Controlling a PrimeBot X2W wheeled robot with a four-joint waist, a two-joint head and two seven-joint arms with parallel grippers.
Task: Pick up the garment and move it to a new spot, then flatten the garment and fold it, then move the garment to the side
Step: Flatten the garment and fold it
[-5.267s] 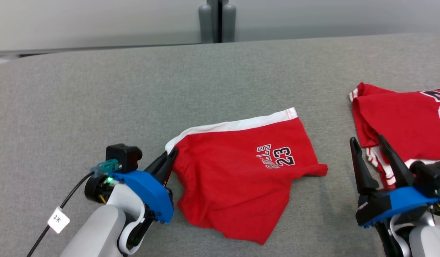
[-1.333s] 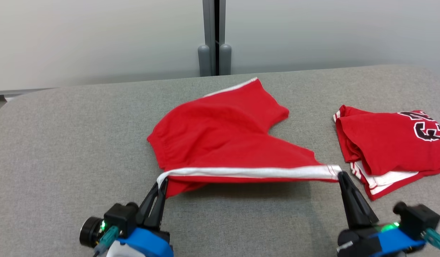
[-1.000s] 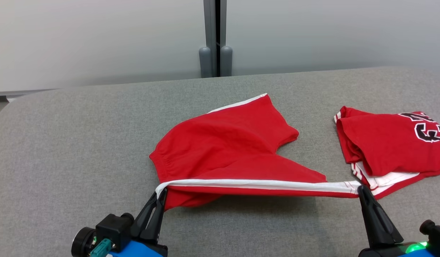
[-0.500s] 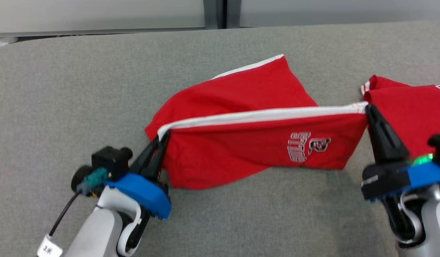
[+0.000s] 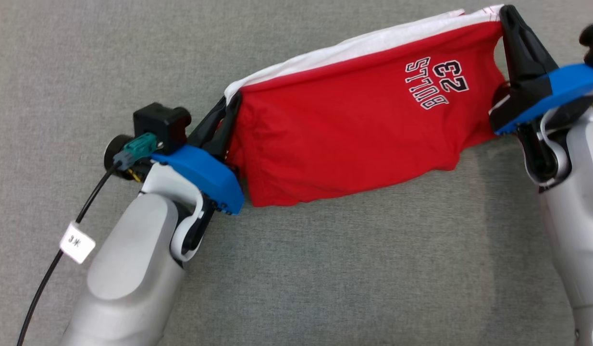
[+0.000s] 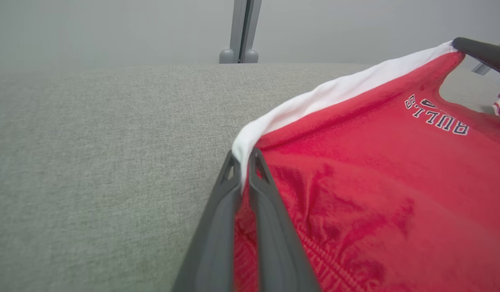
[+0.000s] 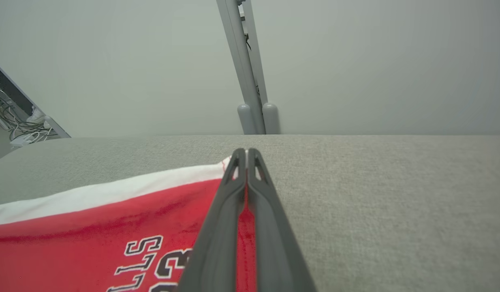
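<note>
The red shorts (image 5: 354, 120) stretch across the upper middle of the head view, over the grey surface (image 5: 325, 269). Their white band (image 5: 354, 48) runs along the top edge, and the "BULLS 23" print (image 5: 436, 81) sits sideways at upper right. The left end effector (image 5: 228, 102), centre left, pinches one corner of the band. The right end effector (image 5: 505, 12), in the top right corner, is clamped narrow on the other.

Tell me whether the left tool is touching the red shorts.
Touching. The left wrist view shows the left tool shut on the white band of the shorts, the cloth pinched between its two fingers.
</note>
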